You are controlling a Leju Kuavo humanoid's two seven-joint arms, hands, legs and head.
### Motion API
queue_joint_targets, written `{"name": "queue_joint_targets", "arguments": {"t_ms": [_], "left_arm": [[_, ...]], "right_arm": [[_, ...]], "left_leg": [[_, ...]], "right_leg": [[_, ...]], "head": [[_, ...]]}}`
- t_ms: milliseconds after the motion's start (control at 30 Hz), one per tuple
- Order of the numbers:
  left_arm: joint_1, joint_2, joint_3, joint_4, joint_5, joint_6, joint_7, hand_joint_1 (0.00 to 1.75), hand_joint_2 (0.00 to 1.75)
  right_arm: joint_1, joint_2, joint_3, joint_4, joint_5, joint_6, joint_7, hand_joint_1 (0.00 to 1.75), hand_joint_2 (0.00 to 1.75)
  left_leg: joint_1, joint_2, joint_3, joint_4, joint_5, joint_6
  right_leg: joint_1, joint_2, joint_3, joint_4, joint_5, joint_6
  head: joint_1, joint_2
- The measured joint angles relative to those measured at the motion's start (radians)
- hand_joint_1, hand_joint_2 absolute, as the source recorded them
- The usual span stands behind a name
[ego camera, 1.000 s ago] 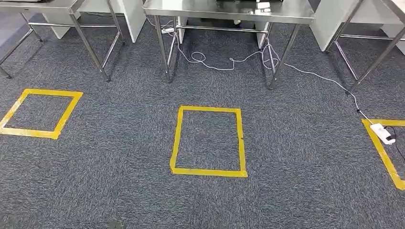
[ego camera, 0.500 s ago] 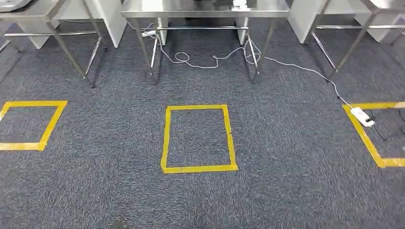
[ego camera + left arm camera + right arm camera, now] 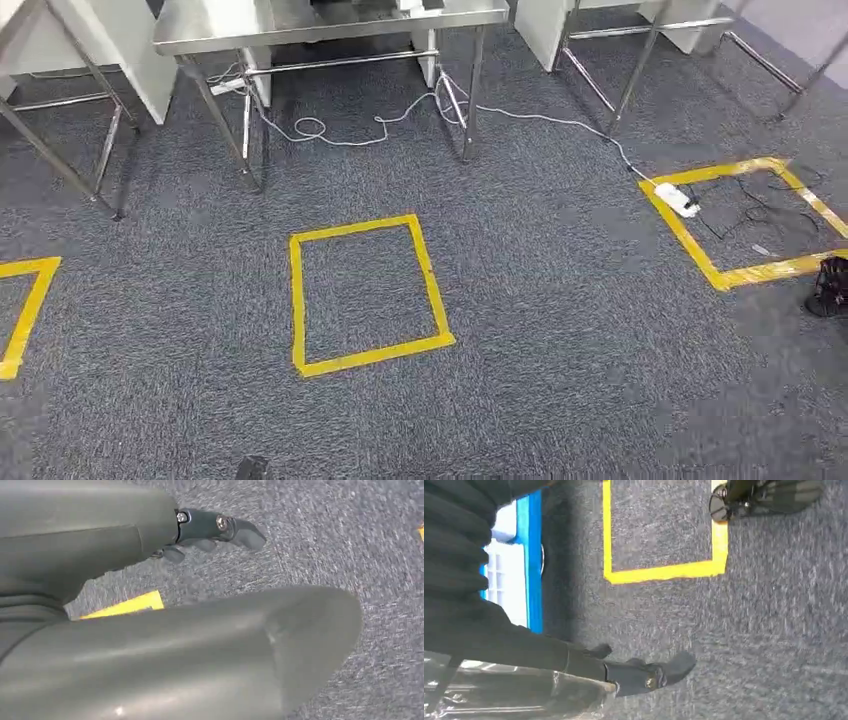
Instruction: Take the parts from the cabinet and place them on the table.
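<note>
In the right wrist view my right hand (image 3: 639, 675) hangs over the carpet, its dark fingers stretched out with nothing in them. In the left wrist view my left hand (image 3: 210, 527) hangs above the carpet with its fingers stretched out and nothing in them. A steel table (image 3: 330, 20) stands ahead at the far side of the floor in the head view.
A yellow tape square (image 3: 365, 295) marks the carpet ahead; another yellow square (image 3: 745, 220) lies to the right with a white power strip (image 3: 677, 199) and its cable. More steel table legs stand left and right. A blue crate (image 3: 531, 555) sits near my right hand.
The whole head view has shifted left and tilted: the camera has turned to the right. The right yellow square has come fully into view and the left one has nearly left it.
</note>
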Motion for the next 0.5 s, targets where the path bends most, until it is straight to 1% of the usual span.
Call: {"name": "queue_joint_targets", "arguments": {"t_ms": [33,67,100,133,167,200,233,267,300,333,367,400,433,467,500], "left_arm": [[-0.003,0.0,0.0,0.0,0.0,0.0,0.002,0.0,0.0],[-0.006,-0.001,0.0,-0.001,0.0,-0.001,0.002,0.0,0.0],[-0.009,-0.002,0.0,-0.002,0.0,-0.003,0.002,0.0,0.0],[-0.009,-0.002,0.0,-0.002,0.0,-0.006,0.002,0.0,0.0],[-0.009,-0.002,0.0,-0.002,0.0,-0.006,0.003,0.0,0.0],[-0.008,-0.002,0.0,-0.001,0.0,-0.009,0.006,0.0,0.0],[-0.008,-0.003,0.0,-0.002,0.0,-0.009,0.006,0.0,0.0],[-0.008,-0.003,0.0,-0.002,0.0,-0.009,0.007,0.0,0.0],[-0.008,-0.004,0.0,-0.002,-0.001,-0.009,0.008,0.0,0.0],[-0.008,-0.005,0.0,-0.002,-0.002,-0.01,0.008,0.0,0.0],[-0.008,-0.006,0.0,-0.002,-0.002,-0.013,0.008,0.0,0.0],[-0.01,-0.006,0.0,-0.002,-0.003,-0.015,0.008,0.0,0.0],[-0.009,-0.006,0.0,-0.002,-0.005,-0.015,0.008,0.0,0.0],[-0.01,-0.006,0.0,-0.002,-0.007,-0.014,0.008,0.0,0.0],[-0.011,-0.006,0.0,-0.002,-0.008,-0.014,0.008,0.0,0.0]], "right_arm": [[0.003,0.001,0.0,0.0,0.0,0.0,0.0,0.0,1.75],[0.006,0.001,0.0,0.0,0.001,0.0,0.001,0.0,1.75],[0.008,0.0,0.0,0.0,0.002,0.0,0.001,0.0,1.75],[0.005,0.0,0.0,0.0,0.002,0.0,0.002,0.0,1.75],[0.0,-0.001,0.0,0.0,0.002,0.0,0.002,0.0,1.75],[-0.001,-0.002,0.0,0.0,0.002,0.0,0.003,0.0,1.75],[-0.002,-0.003,0.0,0.0,0.001,0.0,0.004,0.0,1.75],[-0.001,-0.003,0.0,0.0,0.002,0.002,0.008,0.0,1.75],[0.002,-0.003,0.0,0.0,0.003,0.006,0.017,0.0,1.75],[0.004,-0.004,0.0,0.0,0.004,0.006,0.024,0.0,1.75],[0.004,-0.005,0.0,0.0,0.004,0.006,0.024,0.0,1.75],[0.002,-0.005,0.0,0.0,0.004,0.006,0.024,0.0,1.75],[-0.003,-0.002,0.0,0.0,0.004,0.007,0.024,0.0,1.75],[-0.005,-0.005,-0.001,0.0,0.002,0.007,0.022,0.0,1.75],[-0.003,-0.005,-0.002,0.0,0.0,0.007,0.021,0.0,1.75]], "left_leg": [[-0.002,0.009,0.0,-0.005,0.001,0.002],[0.002,0.025,0.008,-0.028,0.011,0.007],[0.007,0.042,0.017,-0.047,0.024,0.006],[0.008,0.052,0.018,-0.056,0.027,0.013],[0.006,0.067,0.016,-0.056,0.029,0.014],[0.005,0.084,0.014,-0.056,0.029,0.014],[0.003,0.099,0.01,-0.055,0.029,0.014],[0.003,0.114,0.009,-0.055,0.029,0.013],[0.003,0.128,0.008,-0.055,0.03,0.011],[0.004,0.14,0.008,-0.055,0.03,0.009],[0.005,0.152,0.008,-0.054,0.031,0.005],[0.002,0.161,0.011,-0.05,0.03,-0.004],[-0.007,0.174,0.01,-0.048,0.024,-0.013],[-0.006,0.185,0.016,-0.045,0.019,-0.022],[-0.005,0.192,0.02,-0.047,0.021,-0.029]], "right_leg": [[-0.002,0.01,-0.003,-0.004,0.005,0.007],[0.012,0.019,-0.013,-0.012,0.009,0.016],[0.009,-0.034,-0.017,0.011,-0.002,0.013],[0.013,-0.079,-0.043,0.06,-0.03,0.008],[0.009,-0.097,-0.083,0.13,-0.061,0.004],[0.008,-0.105,-0.122,0.206,-0.09,0.004],[0.004,-0.109,-0.153,0.268,-0.109,0.007],[0.001,-0.112,-0.165,0.296,-0.112,0.016],[-0.004,-0.116,-0.147,0.266,-0.096,0.028],[-0.009,-0.124,-0.105,0.191,-0.066,0.042],[-0.013,-0.141,-0.049,0.092,-0.034,0.054],[-0.016,-0.187,0.006,0.0,-0.011,0.062],[-0.009,-0.226,0.007,-0.015,-0.01,0.05],[-0.004,-0.206,0.011,-0.018,-0.003,0.037],[-0.004,-0.194,0.001,-0.015,-0.005,0.026]], "head": [[0.0,0.0],[0.002,0.0],[0.002,0.0],[0.009,0.0],[0.011,0.0],[0.013,0.0],[0.012,0.0],[0.013,0.0],[0.012,0.0],[0.013,0.0],[0.012,0.0],[0.013,0.0],[0.013,0.0],[0.012,0.0],[0.011,0.0]]}}
